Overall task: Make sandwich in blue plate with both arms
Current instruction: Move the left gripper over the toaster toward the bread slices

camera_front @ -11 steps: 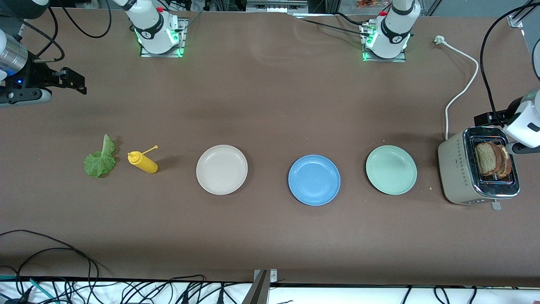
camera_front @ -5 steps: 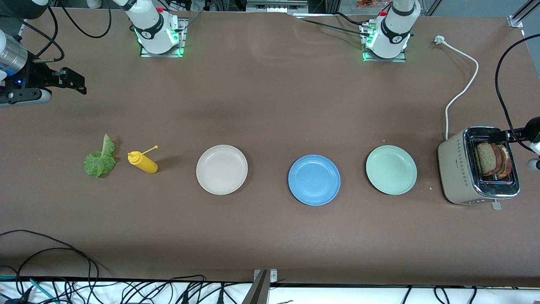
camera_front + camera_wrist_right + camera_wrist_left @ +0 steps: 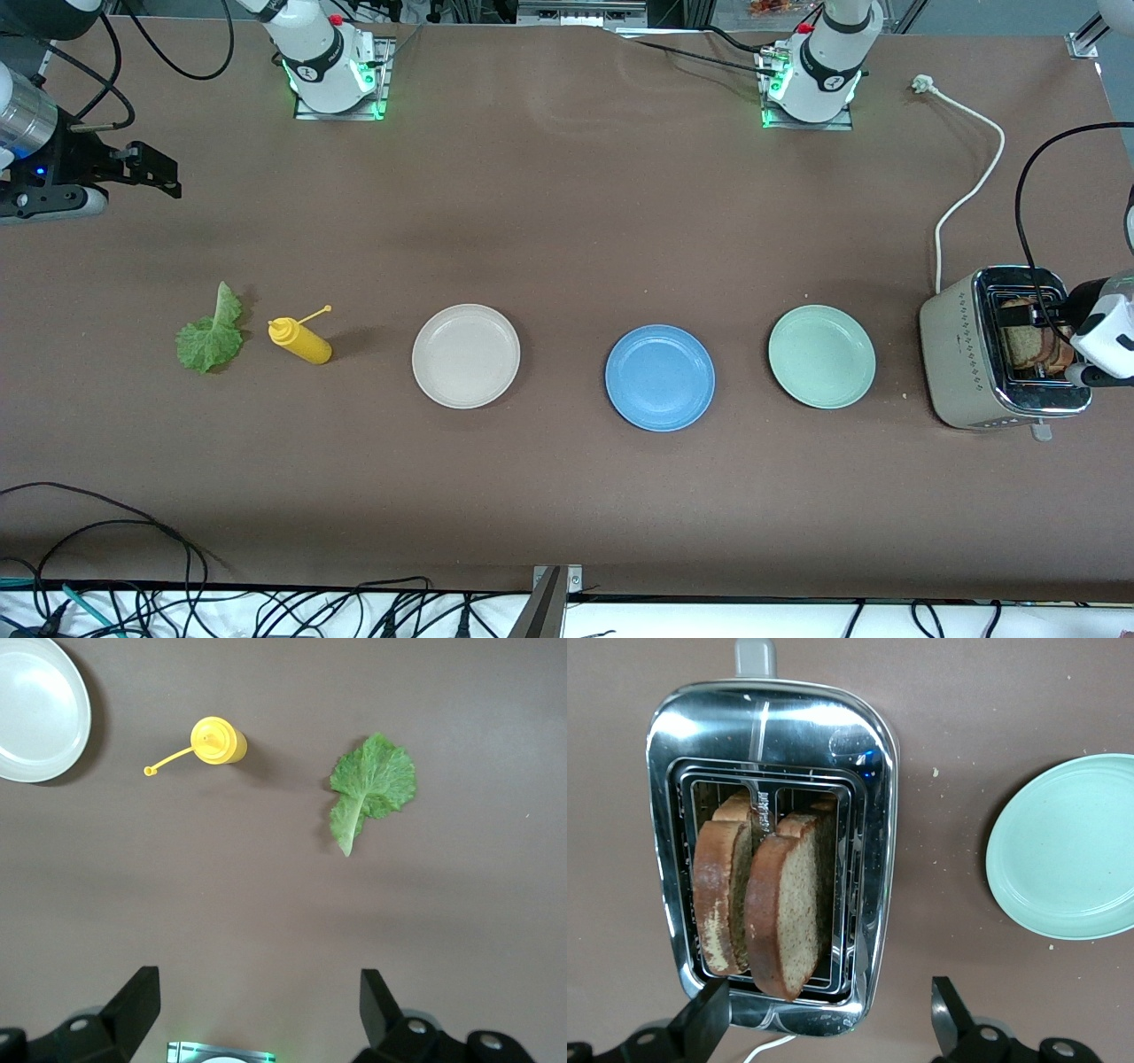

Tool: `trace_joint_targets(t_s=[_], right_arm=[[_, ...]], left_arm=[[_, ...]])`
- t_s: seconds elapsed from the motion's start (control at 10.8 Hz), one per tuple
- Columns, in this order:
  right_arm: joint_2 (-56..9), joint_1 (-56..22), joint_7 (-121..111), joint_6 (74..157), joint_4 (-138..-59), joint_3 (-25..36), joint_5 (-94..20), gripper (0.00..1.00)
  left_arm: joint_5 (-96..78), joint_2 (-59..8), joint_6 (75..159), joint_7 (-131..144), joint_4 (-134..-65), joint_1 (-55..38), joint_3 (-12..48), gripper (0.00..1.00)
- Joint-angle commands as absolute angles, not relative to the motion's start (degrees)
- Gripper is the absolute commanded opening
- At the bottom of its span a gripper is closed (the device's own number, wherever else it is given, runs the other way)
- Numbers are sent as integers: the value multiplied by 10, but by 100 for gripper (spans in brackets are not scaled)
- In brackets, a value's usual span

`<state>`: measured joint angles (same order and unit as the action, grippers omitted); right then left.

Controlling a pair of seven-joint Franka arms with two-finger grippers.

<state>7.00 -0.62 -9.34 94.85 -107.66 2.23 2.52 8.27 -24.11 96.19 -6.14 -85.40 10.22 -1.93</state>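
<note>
Left wrist view shows the left gripper (image 3: 824,1028), jaws open, over the toaster (image 3: 772,855) to take bread (image 3: 784,904); the right gripper (image 3: 257,1014) waits open.

Blue plate (image 3: 660,377) sits bare between cream plate (image 3: 466,355) and mint plate (image 3: 821,356); bread slices (image 3: 1032,346) stand in toaster (image 3: 970,365), left gripper (image 3: 1044,312) above.

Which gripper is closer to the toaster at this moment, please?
The left. The left gripper hangs over the toaster and its bread slices, jaws open. The right gripper waits open, up over the table's other end near the lettuce leaf.
</note>
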Motion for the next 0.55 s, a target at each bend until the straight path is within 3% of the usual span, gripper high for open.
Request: trace_joint_targets(t_s=[0.0, 0.46], right_arm=[[64, -7, -99, 935, -1062, 25, 18, 100], [64, -7, -99, 935, -1062, 25, 18, 100]], left_arm=[[74, -252, 960, -88, -835, 104, -21, 100], [76, -276, 984, -98, -836, 116, -22, 100]])
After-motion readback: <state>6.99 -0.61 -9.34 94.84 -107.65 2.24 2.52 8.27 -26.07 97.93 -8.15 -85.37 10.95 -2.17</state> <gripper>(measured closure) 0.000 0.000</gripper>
